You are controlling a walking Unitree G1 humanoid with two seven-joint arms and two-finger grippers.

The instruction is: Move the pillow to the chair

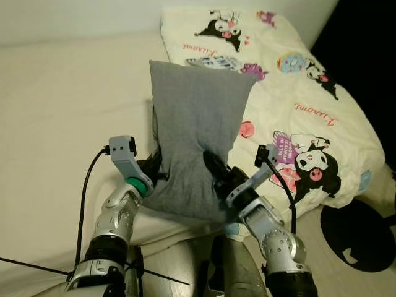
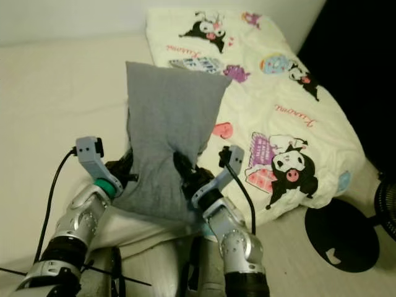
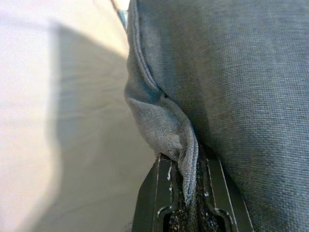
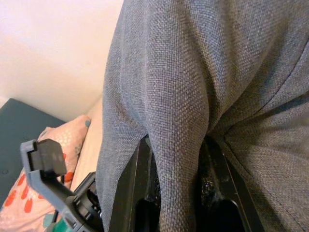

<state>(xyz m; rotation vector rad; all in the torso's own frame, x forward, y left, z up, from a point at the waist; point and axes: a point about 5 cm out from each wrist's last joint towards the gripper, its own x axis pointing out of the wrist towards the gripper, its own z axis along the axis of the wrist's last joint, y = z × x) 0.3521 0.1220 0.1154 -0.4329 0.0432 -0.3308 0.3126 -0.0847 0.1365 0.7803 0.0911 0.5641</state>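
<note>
A grey fabric pillow (image 1: 195, 136) stands upright over the cream bed, held up between both arms. My left gripper (image 1: 156, 168) is shut on the pillow's lower left edge; the left wrist view shows a fold of grey cloth (image 3: 181, 140) pinched between its black fingers (image 3: 154, 193). On the lower right side my right gripper (image 1: 213, 168) is shut on a bulge of the pillow (image 4: 178, 125), with cloth pressed between its fingers (image 4: 133, 193). No chair is in sight.
A cream blanket with cartoon prints (image 1: 297, 117) covers the right side of the bed. Plain cream sheet (image 1: 68, 117) lies to the left. A round black fan base (image 2: 343, 232) stands on the floor at the lower right. Dark space lies beyond the bed's right edge.
</note>
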